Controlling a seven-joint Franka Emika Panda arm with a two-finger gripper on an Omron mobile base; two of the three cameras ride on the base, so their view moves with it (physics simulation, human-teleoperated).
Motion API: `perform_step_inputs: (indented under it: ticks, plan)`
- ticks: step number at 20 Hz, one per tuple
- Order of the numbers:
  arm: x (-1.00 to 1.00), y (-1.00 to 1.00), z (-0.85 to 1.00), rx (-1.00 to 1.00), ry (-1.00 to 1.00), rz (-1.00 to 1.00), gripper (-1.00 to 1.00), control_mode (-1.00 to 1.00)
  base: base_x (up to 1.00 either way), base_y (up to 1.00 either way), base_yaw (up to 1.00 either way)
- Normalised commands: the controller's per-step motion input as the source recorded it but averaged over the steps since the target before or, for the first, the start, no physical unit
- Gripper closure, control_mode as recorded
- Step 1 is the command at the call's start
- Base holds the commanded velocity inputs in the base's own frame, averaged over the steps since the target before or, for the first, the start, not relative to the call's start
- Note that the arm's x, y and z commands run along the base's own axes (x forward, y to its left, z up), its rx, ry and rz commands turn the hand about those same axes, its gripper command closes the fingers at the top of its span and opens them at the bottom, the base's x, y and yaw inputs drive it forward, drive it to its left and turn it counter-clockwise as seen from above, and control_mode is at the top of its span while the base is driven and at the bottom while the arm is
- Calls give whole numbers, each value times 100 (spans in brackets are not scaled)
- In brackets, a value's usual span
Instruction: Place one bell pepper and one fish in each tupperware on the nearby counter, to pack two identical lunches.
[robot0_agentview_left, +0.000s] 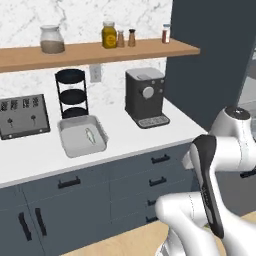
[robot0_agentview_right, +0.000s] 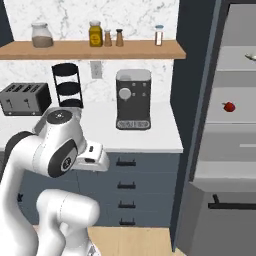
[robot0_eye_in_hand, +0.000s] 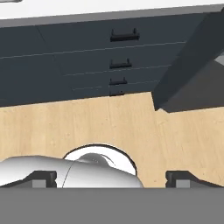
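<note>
Your gripper (robot0_eye_in_hand: 112, 178) hangs spread wide, holding nothing, aimed at the wood floor (robot0_eye_in_hand: 109, 122) below the drawers (robot0_eye_in_hand: 122, 48). One tupperware (robot0_agentview_left: 82, 136) sits on the counter (robot0_agentview_left: 130, 137), at the toaster's (robot0_agentview_left: 22, 116) four o'clock.

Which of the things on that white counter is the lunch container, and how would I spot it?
Look along the white counter, between the dark toaster and the black coffee machine. In front of a black tiered rack lies the tupperware: a shallow, light-grey rectangular tray, the only pale, low, open thing there.
</note>
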Motion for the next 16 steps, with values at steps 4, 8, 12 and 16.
perform_step_inputs:
  ticks: [4, 8, 12, 16]
  plan:
    - [0, 0, 0, 0, 0, 0, -100, 100, -9, -100, -34]
    - [0, 0, 0, 0, 0, 0, -100, 100, -1, -100, -39]
    - [0, 0, 0, 0, 0, 0, -100, 100, 22, -100, 4]
    - [0, 0, 0, 0, 0, 0, -100, 100, 39, -85, 17]
